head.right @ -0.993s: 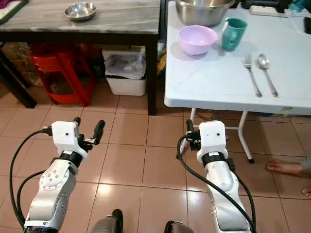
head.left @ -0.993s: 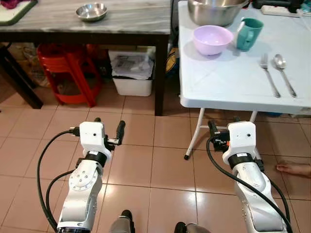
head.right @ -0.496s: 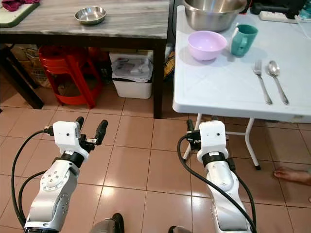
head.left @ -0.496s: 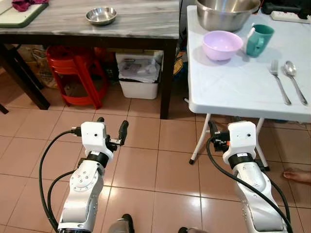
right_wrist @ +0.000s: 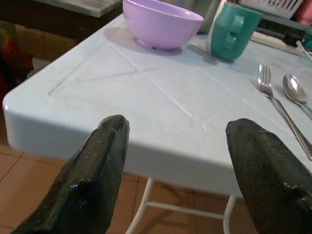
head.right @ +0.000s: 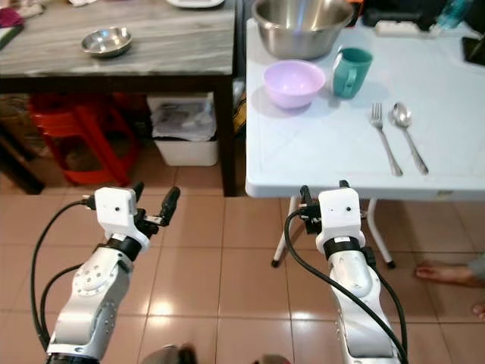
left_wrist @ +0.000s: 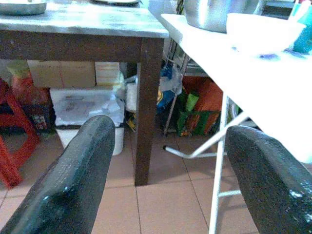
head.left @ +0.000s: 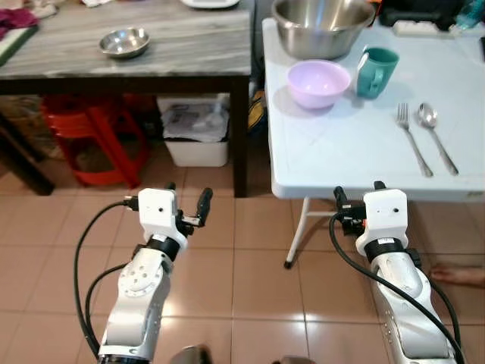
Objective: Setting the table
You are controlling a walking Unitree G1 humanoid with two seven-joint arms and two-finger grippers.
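- Left eye view: the white table (head.left: 356, 163) is the landmark. On it the purple bowl (head.left: 318, 82) sits near the far-left corner, the teal mug (head.left: 376, 71) just beside it, and the fork (head.left: 414, 138) and spoon (head.left: 437, 135) lie side by side toward the right edge, long axes running away from the robot. The right gripper (head.left: 356, 196) hangs just before the table's near edge, the closer arm to the cutlery.
- Right eye view: the left gripper (head.right: 154, 199) hovers over the floor, well apart from the table's left edge.
- Left wrist view: the left gripper's fingers (left_wrist: 78, 170) stand spread, pointing under the table's corner.
- Right wrist view: the right gripper's fingers (right_wrist: 92, 170) stand spread and empty, level with the table's near edge; bowl, mug and cutlery lie beyond.
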